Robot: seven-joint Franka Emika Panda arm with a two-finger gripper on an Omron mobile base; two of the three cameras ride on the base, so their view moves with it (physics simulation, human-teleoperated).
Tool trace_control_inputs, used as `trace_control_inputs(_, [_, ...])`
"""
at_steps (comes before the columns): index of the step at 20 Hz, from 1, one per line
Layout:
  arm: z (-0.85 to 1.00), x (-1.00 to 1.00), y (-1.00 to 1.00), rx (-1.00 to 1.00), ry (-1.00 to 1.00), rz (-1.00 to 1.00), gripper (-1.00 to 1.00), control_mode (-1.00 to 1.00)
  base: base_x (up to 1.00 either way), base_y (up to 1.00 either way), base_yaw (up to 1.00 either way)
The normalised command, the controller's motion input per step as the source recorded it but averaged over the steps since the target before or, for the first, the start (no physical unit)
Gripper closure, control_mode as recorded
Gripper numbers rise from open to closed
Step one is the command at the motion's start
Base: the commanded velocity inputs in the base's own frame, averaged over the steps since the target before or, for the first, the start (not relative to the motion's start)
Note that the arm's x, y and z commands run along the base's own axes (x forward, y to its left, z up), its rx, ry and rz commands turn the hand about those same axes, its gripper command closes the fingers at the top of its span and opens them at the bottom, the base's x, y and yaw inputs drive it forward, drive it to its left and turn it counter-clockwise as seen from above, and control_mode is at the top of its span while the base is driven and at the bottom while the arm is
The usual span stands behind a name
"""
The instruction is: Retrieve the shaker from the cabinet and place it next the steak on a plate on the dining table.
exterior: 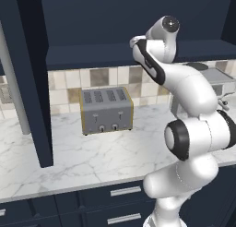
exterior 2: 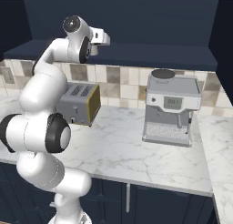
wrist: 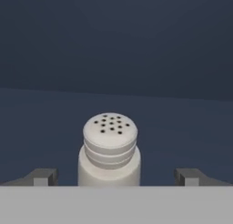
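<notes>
The shaker (wrist: 109, 150), a pale cylinder with a rounded, perforated cap, stands upright on the shelf board of the dark navy cabinet (wrist: 41, 127). It sits right in front of the hand. My gripper (wrist: 117, 176) is open, with one fingertip on each side of the shaker and a wide gap between each tip and it. In the base views the arm reaches up into the cabinet (exterior: 92, 55) above the counter, and the hand (exterior 2: 101, 38) is at shelf height. The steak, the plate and the dining table are out of view.
A silver toaster (exterior: 107, 110) stands on the marble counter (exterior: 92, 157) under the cabinet. A coffee machine (exterior 2: 172, 109) stands to its right. An open navy cabinet door hangs above the counter on the left. Drawers with silver handles (exterior: 125, 191) run below.
</notes>
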Motion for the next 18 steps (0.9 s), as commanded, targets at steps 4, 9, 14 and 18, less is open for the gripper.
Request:
trace_control_inputs(4, [-0.09, 0.15, 0.04, 0.0, 0.0, 0.0, -1.0, -1.0, 0.0, 0.0, 0.0])
trace_control_inputs(9, [-0.11, 0.12, 0.05, 0.0, 0.0, 0.0, -1.0, -1.0, 0.0, 0.0, 0.0])
trace_control_inputs(14, [-0.14, 0.1, 0.11, 0.0, 0.0, 0.0, 1.0, -1.0, 0.0, 0.0, 0.0])
trace_control_inputs(18, [-0.12, 0.04, 0.03, 0.0, 0.0, 0.0, 1.0, -1.0, 0.0, 0.0, 0.0])
